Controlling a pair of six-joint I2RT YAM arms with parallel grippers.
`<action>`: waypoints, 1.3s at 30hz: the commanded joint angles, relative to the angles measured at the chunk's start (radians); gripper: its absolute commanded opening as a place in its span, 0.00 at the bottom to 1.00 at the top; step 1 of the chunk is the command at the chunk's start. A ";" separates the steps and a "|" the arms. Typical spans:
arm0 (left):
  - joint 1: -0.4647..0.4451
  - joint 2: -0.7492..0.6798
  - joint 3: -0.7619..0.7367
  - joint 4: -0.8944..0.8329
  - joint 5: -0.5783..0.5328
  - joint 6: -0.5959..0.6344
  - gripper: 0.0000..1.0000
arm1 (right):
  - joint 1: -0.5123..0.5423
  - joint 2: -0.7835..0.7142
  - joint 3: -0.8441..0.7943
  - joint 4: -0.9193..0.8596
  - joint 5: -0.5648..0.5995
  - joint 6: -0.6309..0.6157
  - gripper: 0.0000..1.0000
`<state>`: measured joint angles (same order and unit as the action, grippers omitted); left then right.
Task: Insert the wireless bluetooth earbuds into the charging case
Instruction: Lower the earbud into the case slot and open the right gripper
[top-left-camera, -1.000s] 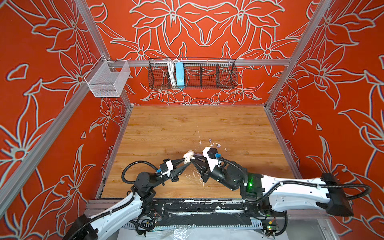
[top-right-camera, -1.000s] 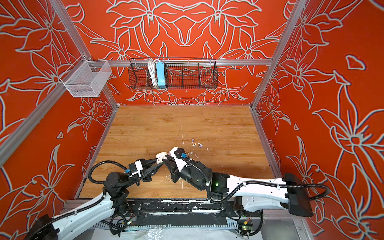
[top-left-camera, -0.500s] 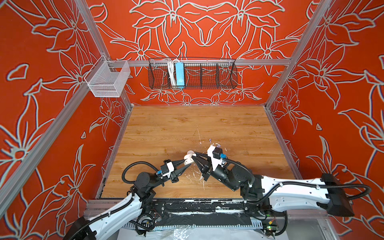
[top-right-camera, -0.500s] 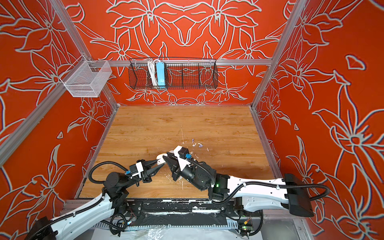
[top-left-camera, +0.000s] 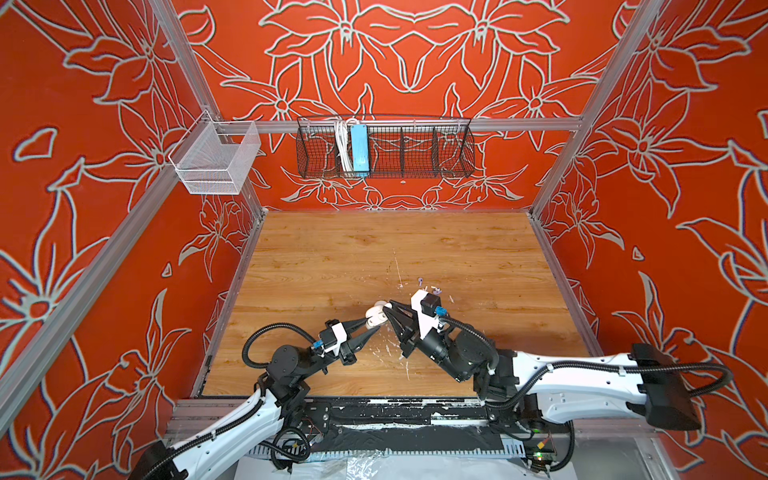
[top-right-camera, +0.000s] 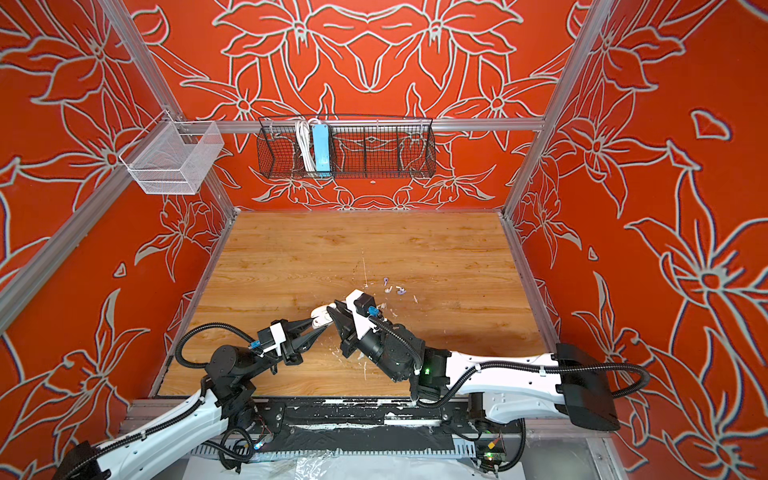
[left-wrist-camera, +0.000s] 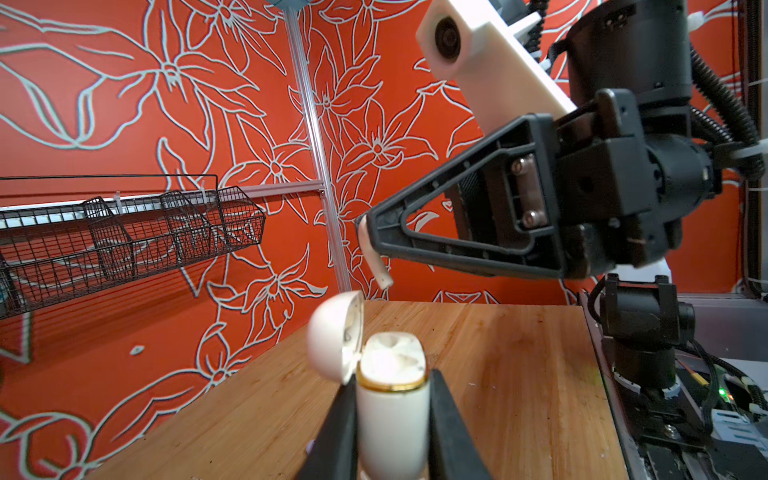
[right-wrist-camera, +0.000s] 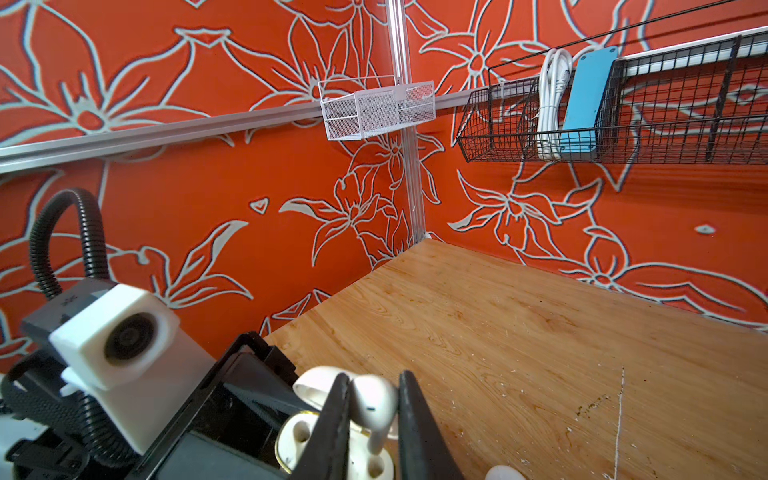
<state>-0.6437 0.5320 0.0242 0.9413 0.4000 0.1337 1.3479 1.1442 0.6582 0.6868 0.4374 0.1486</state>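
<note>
The white charging case (left-wrist-camera: 392, 419) has a gold rim, and its lid (left-wrist-camera: 334, 336) hangs open. My left gripper (left-wrist-camera: 392, 378) is shut on the case's body and holds it upright above the table. My right gripper (right-wrist-camera: 370, 380) is shut on a white earbud (right-wrist-camera: 372, 401), whose stem points down just over the case's sockets (right-wrist-camera: 299, 436). In both top views the two grippers meet tip to tip at the case (top-left-camera: 376, 316) (top-right-camera: 320, 316). Several loose earbuds, some lavender (top-left-camera: 420, 281) (top-right-camera: 401, 291), lie on the wood behind the right gripper. Another white earbud (right-wrist-camera: 503, 473) lies close by.
White paint flecks (top-left-camera: 390, 347) dot the wooden table (top-left-camera: 353, 257) near the grippers. A black wire basket (top-left-camera: 384, 145) with a blue power strip hangs on the back wall. A white mesh basket (top-left-camera: 216, 158) hangs at the left corner. Orange walls close in three sides.
The right arm has shifted slightly near the case, keeping the earbud over it. The left gripper has held the case almost still.
</note>
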 joint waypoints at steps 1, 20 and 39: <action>-0.010 -0.007 0.025 0.008 -0.010 0.009 0.00 | 0.004 0.012 -0.008 0.029 0.011 0.005 0.08; -0.012 -0.041 0.023 -0.010 -0.017 0.004 0.00 | 0.003 0.072 -0.034 0.071 0.050 0.017 0.07; -0.016 -0.077 0.022 -0.047 -0.065 -0.002 0.00 | 0.027 0.154 -0.043 0.140 0.095 -0.003 0.02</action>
<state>-0.6483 0.4740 0.0242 0.8444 0.3405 0.1329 1.3552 1.2747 0.6361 0.8062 0.5007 0.1600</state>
